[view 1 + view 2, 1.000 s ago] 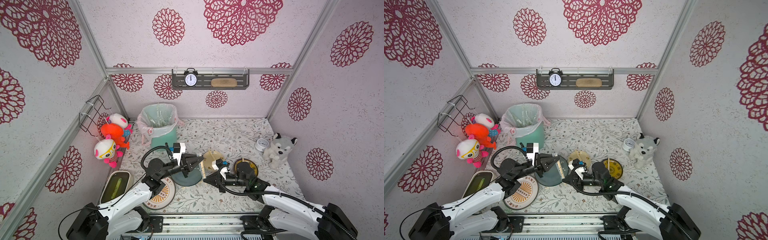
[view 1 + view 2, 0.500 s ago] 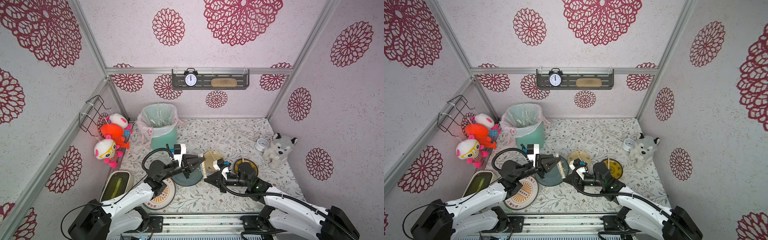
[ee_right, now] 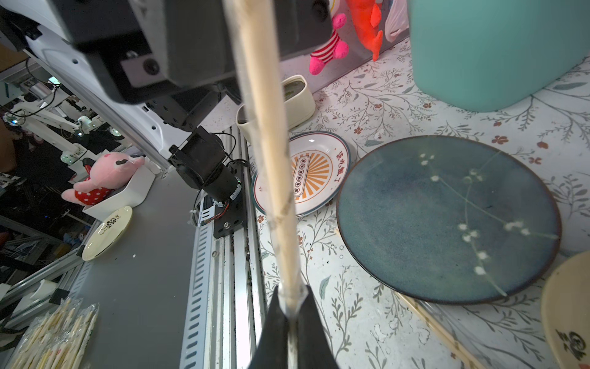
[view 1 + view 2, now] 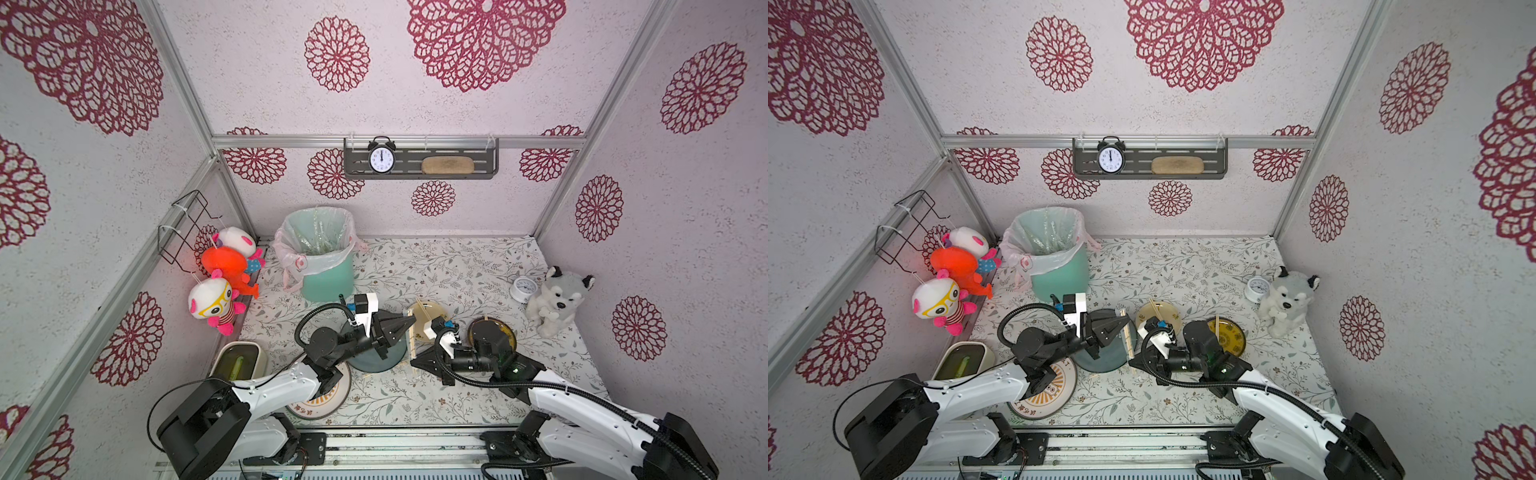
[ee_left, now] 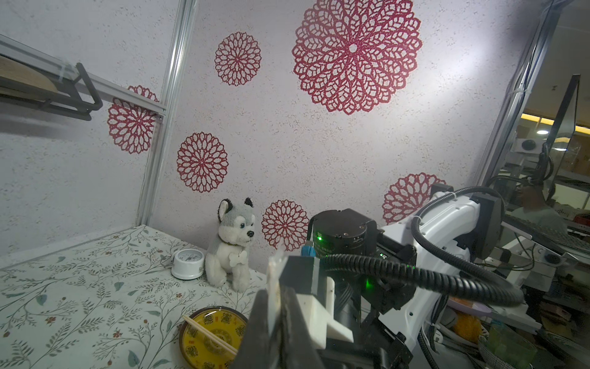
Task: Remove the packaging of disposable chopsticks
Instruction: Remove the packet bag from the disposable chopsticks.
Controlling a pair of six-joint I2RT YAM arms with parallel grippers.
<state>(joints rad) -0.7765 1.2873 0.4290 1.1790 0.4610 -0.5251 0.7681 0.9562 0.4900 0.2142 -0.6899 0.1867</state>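
Observation:
A pair of disposable chopsticks (image 3: 266,134) in its clear packaging (image 5: 274,271) hangs in the air between my two grippers, above the right edge of the dark blue plate (image 4: 374,359). My left gripper (image 4: 412,321) (image 5: 275,292) is shut on the far end of the packaging, where a whitish strip sticks out past the jaws. Shut on the near end of the wrapped sticks is my right gripper (image 4: 413,360) (image 3: 290,298). In a top view the pair (image 4: 1127,338) shows as a pale line between both tips.
Bare chopsticks lie on a yellow plate (image 4: 505,336) and a beige plate (image 4: 436,309), and one pair lies on the table (image 3: 440,332). A teal bin (image 4: 328,274) with a liner stands behind. Nearby are a white-orange plate (image 4: 320,401), a cream box (image 4: 237,361), a plush husky (image 4: 557,299) and a small clock (image 4: 523,289).
My left gripper has edged right onto the far end of the wrapped pair and closed on it. The right gripper has kept its hold and barely moved.

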